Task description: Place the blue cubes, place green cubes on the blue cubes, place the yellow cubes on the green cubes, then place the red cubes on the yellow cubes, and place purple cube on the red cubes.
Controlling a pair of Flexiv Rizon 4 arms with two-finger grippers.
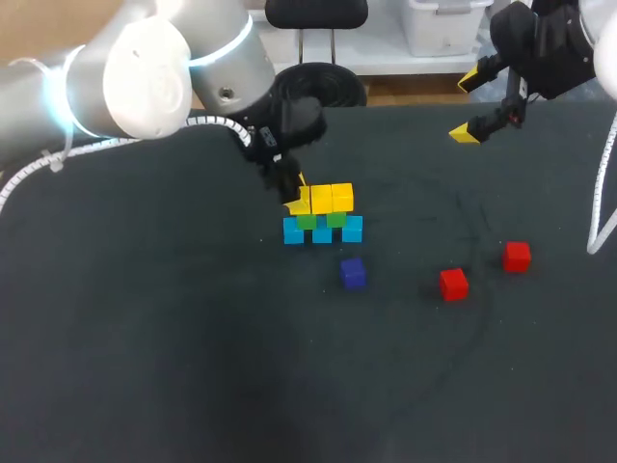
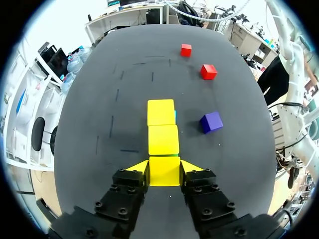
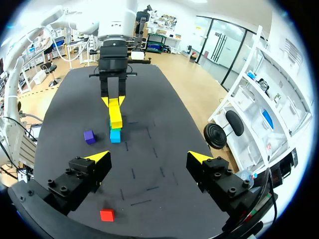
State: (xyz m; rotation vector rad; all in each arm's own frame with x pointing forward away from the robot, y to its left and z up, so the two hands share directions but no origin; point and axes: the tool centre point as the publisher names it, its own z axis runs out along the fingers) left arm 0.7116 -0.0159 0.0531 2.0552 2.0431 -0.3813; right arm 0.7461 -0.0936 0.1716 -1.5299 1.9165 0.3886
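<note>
A small wall of glossy, sharp-edged cubes stands near the middle of the matte black table (image 1: 145,338). Its long axis runs across the table from side to side. It has a bottom row of blue cubes (image 1: 352,230), green cubes (image 1: 335,220) resting on them, and a top row of three yellow cubes (image 1: 342,197) set face to face. In the left wrist view that top row runs straight ahead of the left gripper (image 2: 165,167). Its fingers are drawn in narrow on the end yellow cube (image 2: 164,174), pressing two opposite faces. The right gripper (image 3: 149,159) hangs above the table's far right part, fingers spread wide and holding nothing. A purple cube (image 1: 353,273) sits just in front of the wall, not touching it. Two red cubes (image 1: 454,284) lie well off to the right, apart from each other, with bare dark surface all around them.
</note>
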